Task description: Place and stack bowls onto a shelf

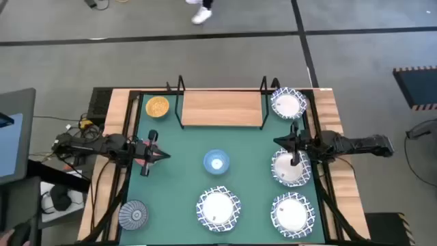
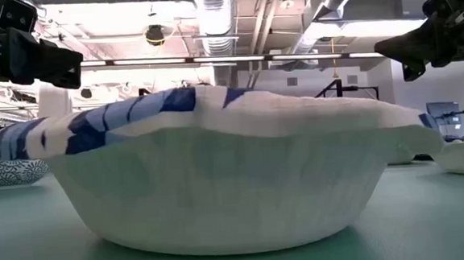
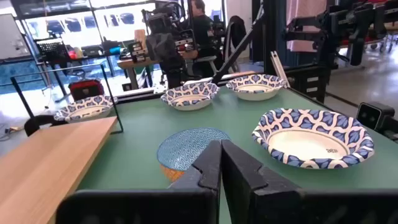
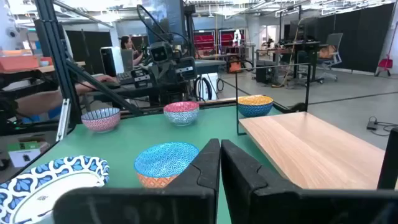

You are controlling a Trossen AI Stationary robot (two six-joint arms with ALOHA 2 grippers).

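Bowls: eight spread over my green bench (image 1: 177, 167), none on the shelf (image 1: 222, 108) yet.
Left hand (image 1: 162, 156): fingers together, empty, above the red bowl (image 1: 141, 162).
Middle: light blue bowl (image 1: 216, 162), likely light, stiff and slick; pinch the rim.
Right hand (image 1: 283, 142): fingers together, empty, beside a white lattice-rimmed bowl (image 1: 290, 168); probably bends easily.

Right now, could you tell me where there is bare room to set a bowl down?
The flat light-wood shelf board is entirely bare. Green mat lies open between the small light blue bowl and the shut left gripper. The right side is crowded with white blue-lattice bowls beneath the shut right gripper.
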